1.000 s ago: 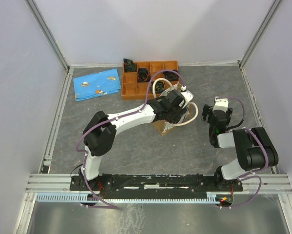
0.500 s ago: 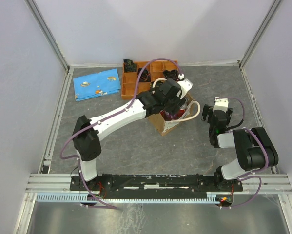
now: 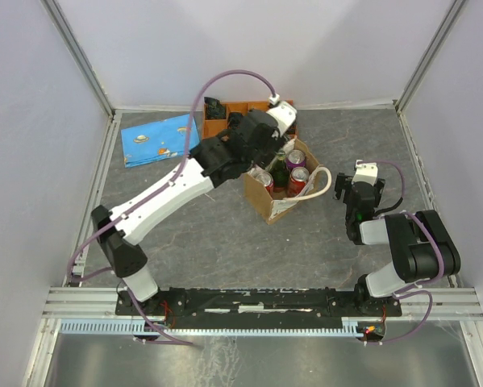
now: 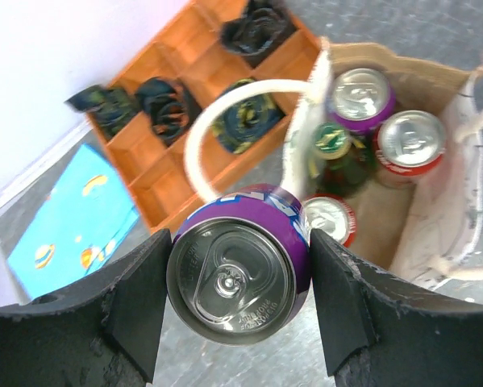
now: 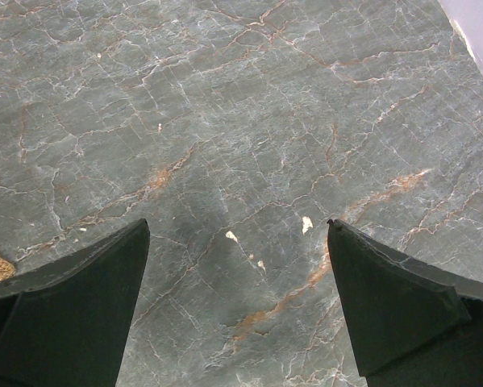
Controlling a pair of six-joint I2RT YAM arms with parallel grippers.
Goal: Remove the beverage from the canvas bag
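My left gripper [image 4: 239,278] is shut on a purple beverage can [image 4: 249,242], held top-up above the table to the left of the canvas bag [image 4: 435,218]. In the top view the left gripper [image 3: 263,143] hangs over the bag's back left corner [image 3: 267,203], and the arm hides the held can. The bag stands open with a purple can [image 4: 362,93], a red can [image 4: 410,141], a green bottle [image 4: 334,153] and another red can [image 4: 330,219] inside. My right gripper [image 3: 359,192] is open and empty over bare table, right of the bag, as the right wrist view [image 5: 237,242] also shows.
An orange compartment tray [image 3: 225,133] with dark items stands behind the bag, close to my left wrist. A blue patterned cloth [image 3: 162,139] lies at the back left. The bag's cream rope handles [image 3: 320,187] loop outward. Metal rails edge the table.
My left arm has risen out of the bag and moved back and left with the purple can in its jaws, uncovering the cans left inside. The right arm has not moved.
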